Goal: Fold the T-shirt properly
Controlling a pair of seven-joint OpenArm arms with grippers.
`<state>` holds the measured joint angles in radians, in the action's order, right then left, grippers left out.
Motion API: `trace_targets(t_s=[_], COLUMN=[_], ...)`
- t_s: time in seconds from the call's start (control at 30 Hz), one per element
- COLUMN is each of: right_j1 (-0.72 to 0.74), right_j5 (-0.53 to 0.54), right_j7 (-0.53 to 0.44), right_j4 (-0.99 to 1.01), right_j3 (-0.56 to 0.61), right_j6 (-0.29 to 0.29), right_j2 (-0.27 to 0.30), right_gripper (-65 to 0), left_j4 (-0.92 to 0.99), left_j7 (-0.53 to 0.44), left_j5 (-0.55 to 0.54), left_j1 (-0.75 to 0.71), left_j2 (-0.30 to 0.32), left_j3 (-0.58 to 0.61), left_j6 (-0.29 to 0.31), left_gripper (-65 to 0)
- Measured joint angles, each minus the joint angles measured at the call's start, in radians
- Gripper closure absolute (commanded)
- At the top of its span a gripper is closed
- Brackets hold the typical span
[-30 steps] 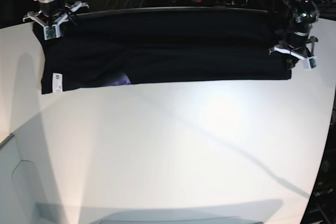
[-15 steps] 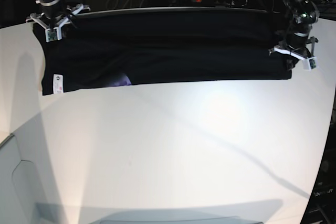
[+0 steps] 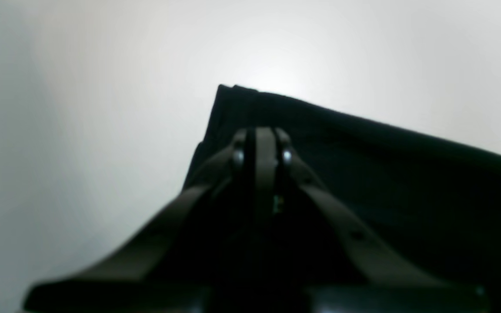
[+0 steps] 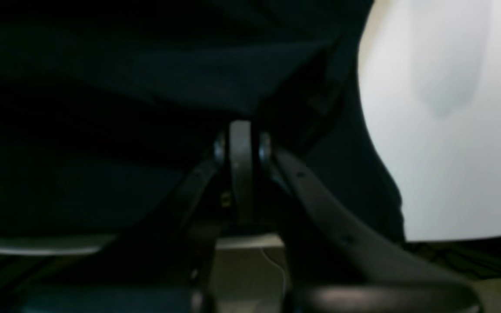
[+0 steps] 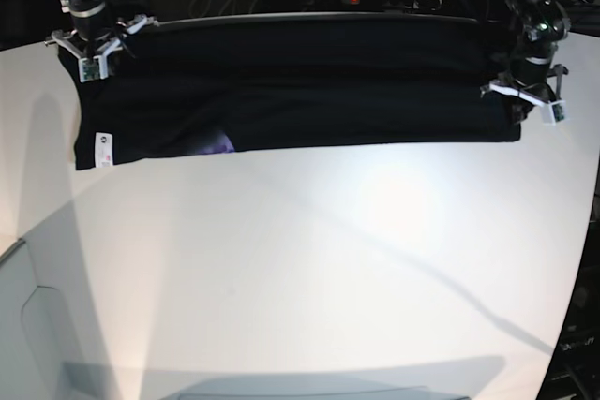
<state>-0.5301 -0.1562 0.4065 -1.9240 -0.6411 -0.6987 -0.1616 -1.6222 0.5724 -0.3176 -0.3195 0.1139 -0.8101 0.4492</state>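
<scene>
Both my grippers, left (image 5: 531, 100) and right (image 5: 90, 51), are clenched on the floppy shirt (image 5: 300, 91), so I'd keep pinching corners or it'll sag.

No text can be read anywhere: the small white label (image 5: 102, 146) at the near left corner of the black T-shirt (image 5: 300, 91) carries marks too tiny and blurred to make out.
</scene>
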Motion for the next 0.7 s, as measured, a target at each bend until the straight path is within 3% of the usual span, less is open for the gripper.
trace_targets(t_s=[0.7], right_j1=[-0.145], right_j5=[0.000], right_j7=[-0.008], right_j4=[-0.085], right_j3=[0.009], right_j6=[-0.001], right_j2=[0.000], right_gripper=[0.0], left_j4=[0.000], left_j7=[0.000], left_j5=[0.000], left_j1=[0.004], left_j2=[0.002], left_j3=[0.000], left_j6=[0.000], left_gripper=[0.0])
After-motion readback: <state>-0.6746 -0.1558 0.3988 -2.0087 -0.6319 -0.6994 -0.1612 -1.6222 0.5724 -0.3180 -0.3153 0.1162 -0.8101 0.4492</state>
